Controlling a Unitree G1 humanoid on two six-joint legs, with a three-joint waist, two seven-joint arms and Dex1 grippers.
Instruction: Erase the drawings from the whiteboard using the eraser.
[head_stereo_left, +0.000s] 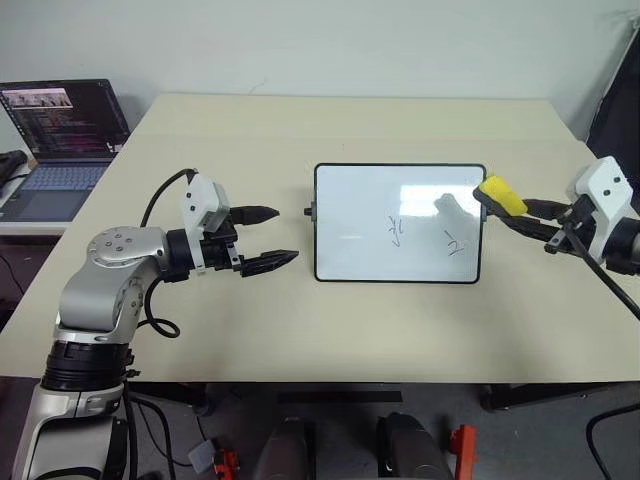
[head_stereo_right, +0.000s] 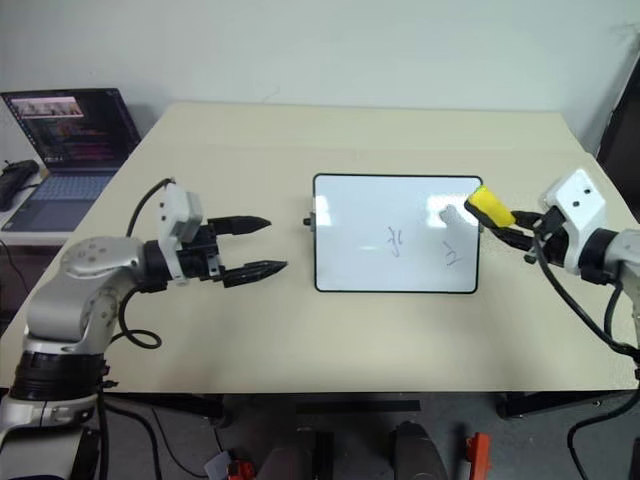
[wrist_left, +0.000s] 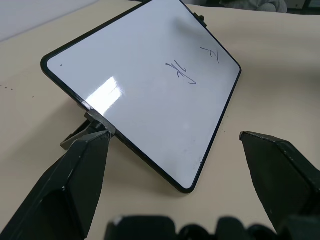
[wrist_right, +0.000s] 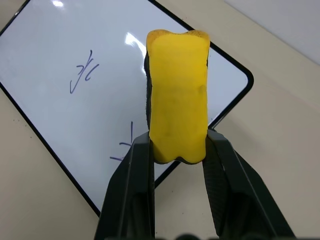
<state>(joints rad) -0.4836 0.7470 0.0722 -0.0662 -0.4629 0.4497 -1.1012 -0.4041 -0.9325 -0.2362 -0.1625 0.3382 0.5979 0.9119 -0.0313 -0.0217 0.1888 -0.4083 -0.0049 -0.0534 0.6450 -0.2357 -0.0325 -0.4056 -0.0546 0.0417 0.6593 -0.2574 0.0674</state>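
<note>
My right pincer (head_stereo_right: 500, 222) is pinching the yellow eraser (head_stereo_right: 489, 207), fingers pressed against its two long sides, the block sticking out past the fingertips. In the head views the eraser hangs over the whiteboard's (head_stereo_left: 350, 190) right edge, near the upper right corner; whether it touches the surface I cannot tell. In the right wrist view the eraser (wrist_right: 178, 117) covers part of the board (wrist_right: 50, 65), and its dark underside shows along one edge.

The whiteboard stands propped up on the beige table (head_stereo_left: 300, 330), about mid-table, with a small black knob (head_stereo_left: 309, 211) on its left side. Two drawings are visible: one blue scribble (head_stereo_left: 396, 231) near the centre of the board, and a second scribble (head_stereo_left: 456, 243) towards the lower right corner, just below the eraser. A pale glare patch sits on the board close to the eraser.

My left pincer (head_stereo_left: 270, 238) is spread wide, holding nothing, hovering above the table to the left of the board and pointing at it, well apart from the frame. In the left wrist view both fingers (wrist_left: 75, 185) frame the board's near corner.

An open laptop (head_stereo_left: 60, 140) stands on a side surface at far left.
</note>
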